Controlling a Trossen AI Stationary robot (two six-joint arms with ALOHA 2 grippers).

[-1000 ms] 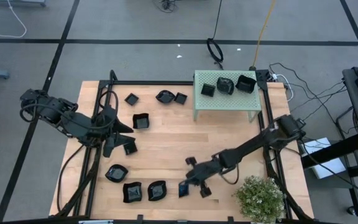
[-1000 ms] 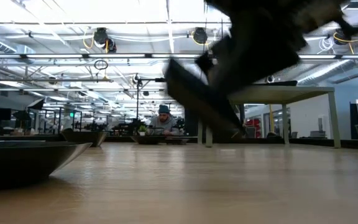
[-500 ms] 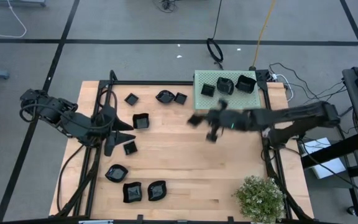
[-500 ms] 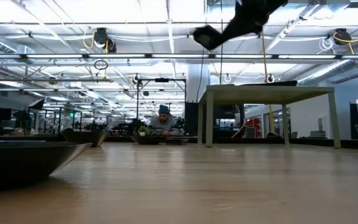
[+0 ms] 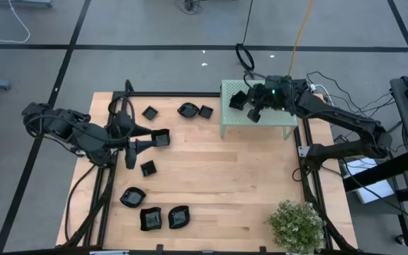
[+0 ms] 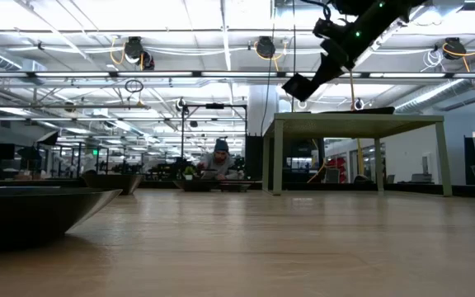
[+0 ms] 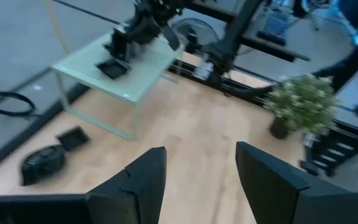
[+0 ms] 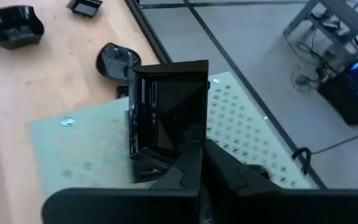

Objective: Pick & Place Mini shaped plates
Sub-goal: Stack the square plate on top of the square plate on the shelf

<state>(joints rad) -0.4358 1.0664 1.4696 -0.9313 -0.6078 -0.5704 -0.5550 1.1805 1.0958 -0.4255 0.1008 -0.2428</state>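
My right gripper [image 5: 250, 105] is shut on one black square mini plate [image 8: 166, 118], held above the left part of the pale green perforated box [image 5: 257, 122]. In the low view this plate [image 6: 299, 85] hangs higher than the box top [image 6: 353, 120]. Other plates lie flat on the box [image 5: 280, 94] and on the wooden table: near the far edge [image 5: 187, 109], mid-left [image 5: 161, 138] and at the near left [image 5: 151, 218]. My left gripper [image 5: 137, 149] hovers open over the table's left side, with nothing between its fingers [image 7: 157, 168]. My right gripper pinches the plate's rim on the side nearest the wrist [image 8: 188, 146] between its two fingertips. The fingers slant down toward the table's left. The plate is lifted clear of the box and tilted steeply, its hollow turned toward the wrist.
A potted plant [image 5: 296, 223] stands at the table's near right corner. Black frame rails [image 5: 304, 149] run along the left and right edges. The middle of the table [image 5: 218, 170] is bare wood. A person [image 6: 219, 158] sits far back in the room.
My right gripper, still shut on the plate, has swung from the table's near edge up and toward the far right, ending above the green box. The plate has been carried along, clear of the table. My left gripper has rolled a little in place.
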